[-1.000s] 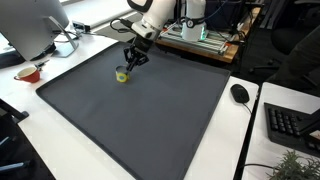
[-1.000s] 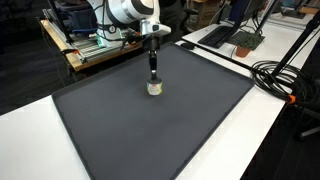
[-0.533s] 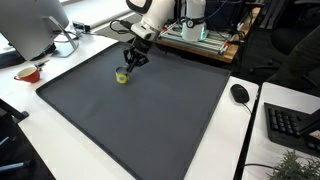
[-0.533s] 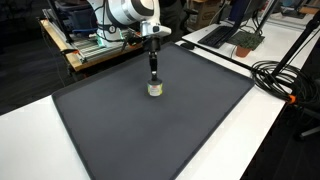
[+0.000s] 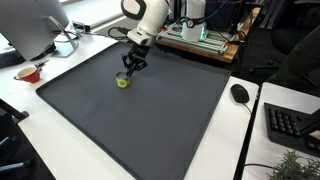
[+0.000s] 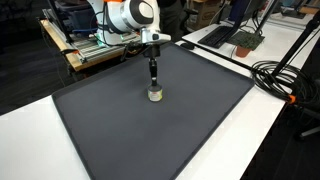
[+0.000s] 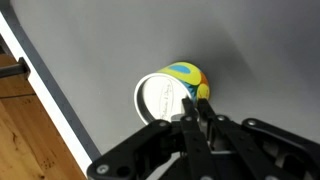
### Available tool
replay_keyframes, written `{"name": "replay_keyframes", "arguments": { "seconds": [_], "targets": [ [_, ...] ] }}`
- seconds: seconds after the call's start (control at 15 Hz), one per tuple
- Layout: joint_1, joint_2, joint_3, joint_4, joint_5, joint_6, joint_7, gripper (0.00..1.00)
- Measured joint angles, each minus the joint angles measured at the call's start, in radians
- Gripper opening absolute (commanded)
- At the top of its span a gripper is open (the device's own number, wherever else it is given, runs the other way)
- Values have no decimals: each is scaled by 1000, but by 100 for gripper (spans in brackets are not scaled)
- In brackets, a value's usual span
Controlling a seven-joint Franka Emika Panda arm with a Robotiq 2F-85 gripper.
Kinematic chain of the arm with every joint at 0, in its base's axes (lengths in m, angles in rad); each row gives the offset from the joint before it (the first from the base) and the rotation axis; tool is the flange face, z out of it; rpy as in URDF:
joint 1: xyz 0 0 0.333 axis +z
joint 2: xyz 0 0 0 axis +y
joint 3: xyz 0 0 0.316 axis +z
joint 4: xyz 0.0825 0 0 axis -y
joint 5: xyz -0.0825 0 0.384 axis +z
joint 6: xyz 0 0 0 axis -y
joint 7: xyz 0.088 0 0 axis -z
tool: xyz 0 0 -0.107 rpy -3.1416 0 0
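A white table [image 5: 35, 150] is covered for the most part by 1 dark grey mat [image 5: 150, 115]. Over the mat's far part, the arm [image 5: 148, 14] is bent downward, and its gripper [image 6: 153, 78] holds the rim of 1 small cup [image 6: 155, 94], which stands on the mat, well apart from every edge. In the wrist view the cup's white top and its yellow, green and blue side are seen just beyond the fingers [image 7: 186, 122]. The 2 fingers are slightly apart, with the cup's rim seen between them.

The cup is judged light and easily tipped. If the fingers were lowered or swung sideways, its rim could be pushed or pulled with them, and it could be toppled and rolled across the mat.
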Motion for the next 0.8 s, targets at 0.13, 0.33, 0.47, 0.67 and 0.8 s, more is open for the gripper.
{"name": "replay_keyframes", "arguments": {
  "seconds": [0.13, 0.33, 0.47, 0.67, 0.8],
  "targets": [
    [-6, 4, -1, 4, 4, 6, 1, 55],
    [-2, -26, 5, -26, -29, -2, 30, 76],
    [7, -87, 23, -85, -109, -32, 99, 90],
    [17, -208, 64, -217, -282, -106, 253, 100],
    [21, -285, 104, -310, -444, -173, 385, 100]
  ]
}}
